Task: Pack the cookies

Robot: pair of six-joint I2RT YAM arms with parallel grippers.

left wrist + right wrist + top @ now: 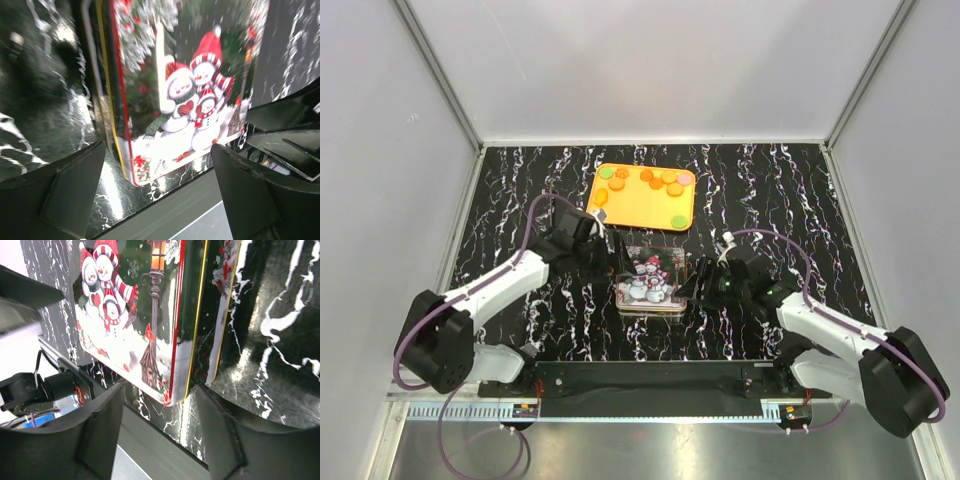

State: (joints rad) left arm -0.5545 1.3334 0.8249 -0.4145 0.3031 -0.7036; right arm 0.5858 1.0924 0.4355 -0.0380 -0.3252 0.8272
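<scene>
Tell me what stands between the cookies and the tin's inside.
The snowman lid sits on the tin, closing it off. The cookies lie on the orange tray just beyond; nothing else shows between them.

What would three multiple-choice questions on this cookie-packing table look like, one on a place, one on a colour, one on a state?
1. Where do the cookies lie?
A) on the tray
B) in a white bowl
C) on the bare tabletop

2. What colour is the tray?
A) blue
B) orange
C) white

3. How does the left pincer stand?
A) spread wide
B) shut on a cookie
C) shut with nothing in it

Answers:
1 A: every disc in the top view sits on the tray.
2 B: the tray shows bright orange.
3 A: the left wrist view shows its fingers far apart.
</scene>
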